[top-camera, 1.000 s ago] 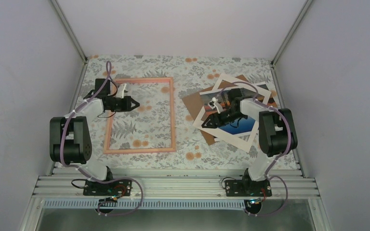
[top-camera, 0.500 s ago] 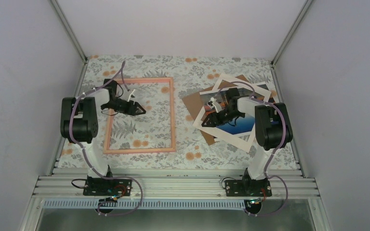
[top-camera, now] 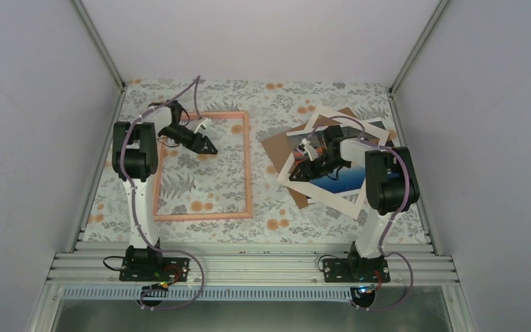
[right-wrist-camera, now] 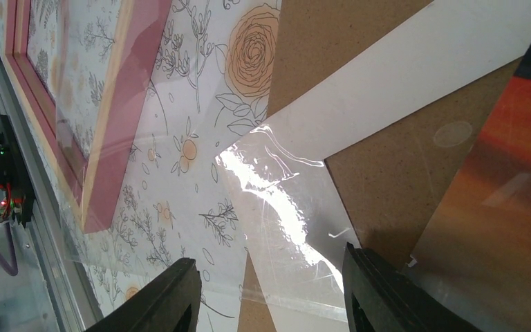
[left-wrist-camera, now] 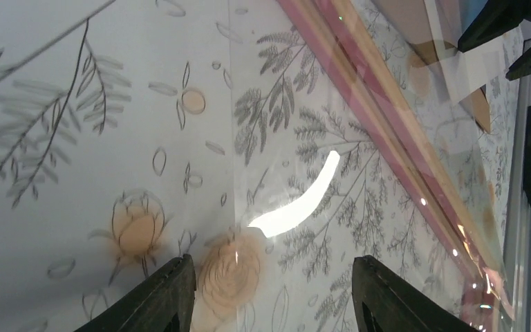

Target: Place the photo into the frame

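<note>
Thin rectangular frame (top-camera: pixel 248 166), glossy photo (top-camera: pixel 337 182)

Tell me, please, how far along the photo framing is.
Done: nothing yet; the frame lies empty on the tablecloth. In hand: the right gripper, jaws open, hovers by the photo, which rests on the white mat and brown board; the left gripper, jaws open, hovers over the frame. Left: grasping the photo and laying it in the frame.

From my console I am watching the frame (top-camera: pixel 248 173) lying flat on the left half of the tabletop (top-camera: pixel 276 104); to its right, near but apart, the photo (top-camera: pixel 342 183) is lying atop the mat (top-camera: pixel 332 200), which is resting askew on the backing board (top-camera: pixel 276 146), my right claw (right-wrist-camera: pixel 271 257) hanging over them.
</note>
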